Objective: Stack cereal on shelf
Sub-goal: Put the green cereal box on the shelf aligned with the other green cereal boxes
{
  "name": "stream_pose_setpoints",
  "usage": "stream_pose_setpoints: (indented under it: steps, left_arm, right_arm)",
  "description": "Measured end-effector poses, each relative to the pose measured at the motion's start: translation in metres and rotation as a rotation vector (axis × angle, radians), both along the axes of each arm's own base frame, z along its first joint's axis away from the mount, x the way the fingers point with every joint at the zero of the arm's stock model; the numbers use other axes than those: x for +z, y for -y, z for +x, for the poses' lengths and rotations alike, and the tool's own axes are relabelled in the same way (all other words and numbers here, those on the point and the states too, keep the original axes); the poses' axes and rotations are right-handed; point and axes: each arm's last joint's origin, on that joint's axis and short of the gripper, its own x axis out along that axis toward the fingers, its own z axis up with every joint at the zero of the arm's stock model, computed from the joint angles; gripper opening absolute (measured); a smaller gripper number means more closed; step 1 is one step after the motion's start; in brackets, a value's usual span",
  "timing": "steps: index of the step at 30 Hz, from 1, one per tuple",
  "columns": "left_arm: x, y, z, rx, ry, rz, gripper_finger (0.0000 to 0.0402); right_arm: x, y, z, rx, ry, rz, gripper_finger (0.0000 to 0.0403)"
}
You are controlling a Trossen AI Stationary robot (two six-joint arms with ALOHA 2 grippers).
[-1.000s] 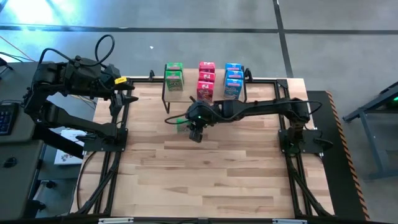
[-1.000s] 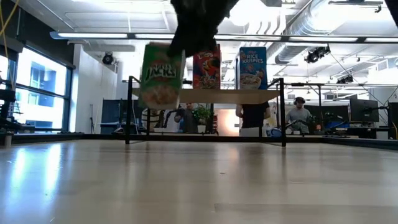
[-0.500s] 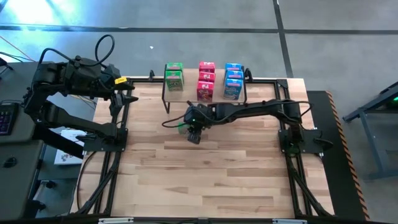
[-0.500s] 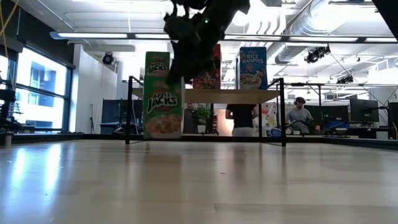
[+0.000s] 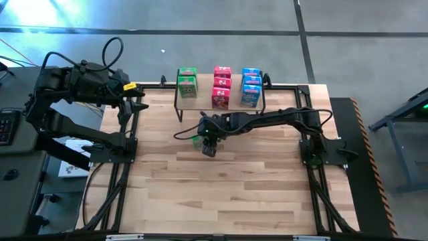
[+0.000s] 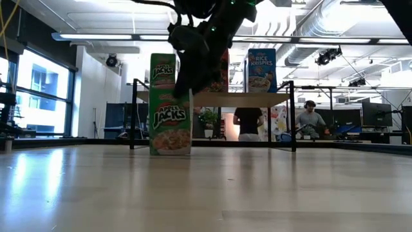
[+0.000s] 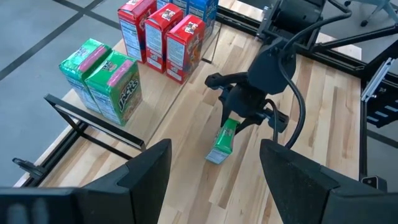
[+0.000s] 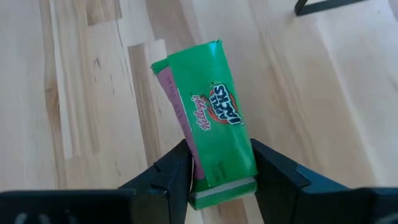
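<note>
Green is the colour you are short of. From overhead, the low shelf with the light wooden top and thin black legs at twelve o'clock carries two green printed cardboard boxes, three red-pink boxes and three blue boxes. I judge eight of nine placed, with one left. That ninth green cereal box is on the wooden tabletop just off the shelf's six o'clock side, under the right gripper, whose arm reaches in from three o'clock. Your left gripper waits well apart, near ten o'clock.

From table level, the last green box stands upright with its base apparently on the table, in front of the shelf. The right gripper comes down on its top at a slant.

From the left wrist, that arm's own dark fingers are spread wide with nothing between them. Farther off, the right gripper is bent over the green box, beside the shelf.

From the right wrist, both dark fingers press the narrow sides of the green box, but you are starting to let go of it. I judge you must next let go of it fully on the table and lift the gripper away.
</note>
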Motion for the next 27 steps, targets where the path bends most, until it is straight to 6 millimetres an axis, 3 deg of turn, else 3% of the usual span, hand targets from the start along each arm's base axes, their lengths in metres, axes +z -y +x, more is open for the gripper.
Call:
stream_pose_setpoints:
  steps: [16, 22, 27]
  left_arm:
    - [0.0, 0.0, 0.0, 0.0, 0.0, 0.0, 0.0237]
    - [0.0, 0.0, 0.0, 0.0, 0.0, 0.0, 0.0237]
    - [0.0, 0.0, 0.0, 0.0, 0.0, 0.0, 0.0237]
  right_arm:
    - [0.001, -0.004, 0.0, 0.015, -0.005, 0.049, 0.024]
    - [0.026, -0.004, -0.005, 0.011, 0.036, 0.033, 0.0245]
    - [0.062, -0.004, -0.022, -0.01, 0.107, 0.003, 0.0244]
